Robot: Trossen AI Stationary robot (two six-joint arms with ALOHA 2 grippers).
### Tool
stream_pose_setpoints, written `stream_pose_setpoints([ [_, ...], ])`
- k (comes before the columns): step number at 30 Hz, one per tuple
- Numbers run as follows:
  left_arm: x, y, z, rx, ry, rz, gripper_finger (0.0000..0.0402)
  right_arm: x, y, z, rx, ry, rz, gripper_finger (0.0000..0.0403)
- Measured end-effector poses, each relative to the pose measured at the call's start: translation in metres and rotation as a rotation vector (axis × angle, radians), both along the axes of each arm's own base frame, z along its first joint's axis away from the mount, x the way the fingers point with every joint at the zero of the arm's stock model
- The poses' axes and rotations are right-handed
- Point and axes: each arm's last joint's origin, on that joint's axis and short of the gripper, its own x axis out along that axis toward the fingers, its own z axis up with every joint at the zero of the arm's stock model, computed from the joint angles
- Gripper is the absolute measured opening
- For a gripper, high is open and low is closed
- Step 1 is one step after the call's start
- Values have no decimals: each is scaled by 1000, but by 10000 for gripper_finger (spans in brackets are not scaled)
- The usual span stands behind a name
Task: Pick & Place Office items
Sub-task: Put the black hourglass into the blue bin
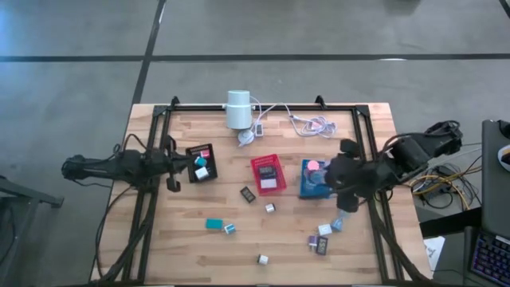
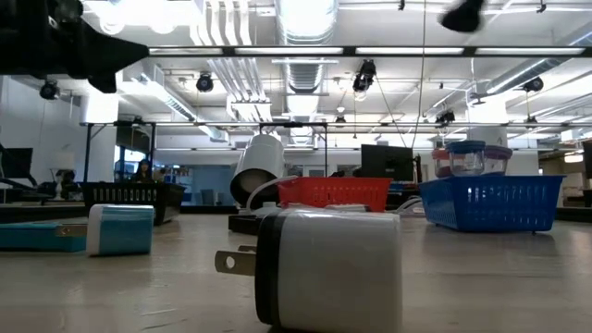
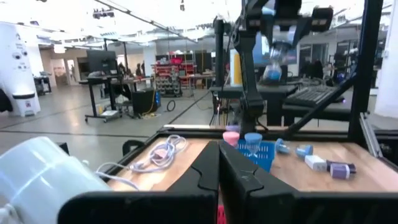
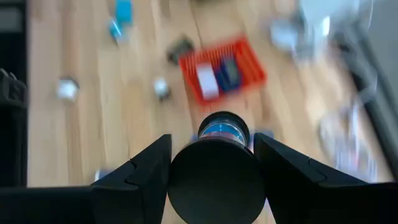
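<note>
Right wrist view shows a dark round jar (image 4: 217, 168) clamped between the right gripper (image 4: 214, 163)'s two fingers, one pressing each side, its blue-tinted end facing away from the camera toward the table below. Its long axis runs along the gripper's line of sight, so it points downward and forward, roughly at the red tray (image 4: 222, 71). Holding it across its round body this way likely keeps it from rolling out and lets it be lowered end first.

In the high view the right gripper (image 1: 344, 203) hangs over the table's right side, over the right edge of the blue tray (image 1: 306, 190), with the jar (image 1: 343, 215) showing below it as a bluish blur; it seems to be in mid-carry, above the wood and not resting on it. The blue tray already holds a pink disc (image 1: 314, 166), so it is probably the place for round pieces, though that is a guess.

Loose items lie nearby on the wood: a white block (image 1: 324, 229), a lilac piece (image 1: 313, 240) and a dark block (image 1: 322, 245). Farther left are a teal block (image 1: 214, 224) and a white plug (image 1: 262, 259).

The left gripper (image 1: 172, 185) waits at the left edge, next to the black tray (image 1: 191, 151), its fingers clenched together on nothing.
</note>
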Motion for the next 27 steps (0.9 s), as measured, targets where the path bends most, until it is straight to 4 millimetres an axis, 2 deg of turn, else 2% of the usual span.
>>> stream_pose_setpoints([
  [5, 0, 0, 1, 0, -2, 0, 5, 2, 2, -17, 21, 166, -136, 198],
  [10, 0, 0, 1, 0, 0, 0, 7, 15, 12, -42, 40, 305, -119, 198],
  [17, 0, 0, 1, 0, 0, 0, 5, 36, 23, -83, -51, 457, -128, 198],
  [23, 0, 0, 1, 0, 1, 0, 6, 49, 21, -110, -102, 576, -113, 197],
  [27, 0, 0, 1, 0, 1, 0, 6, 49, 17, -121, -110, 594, -106, 197],
])
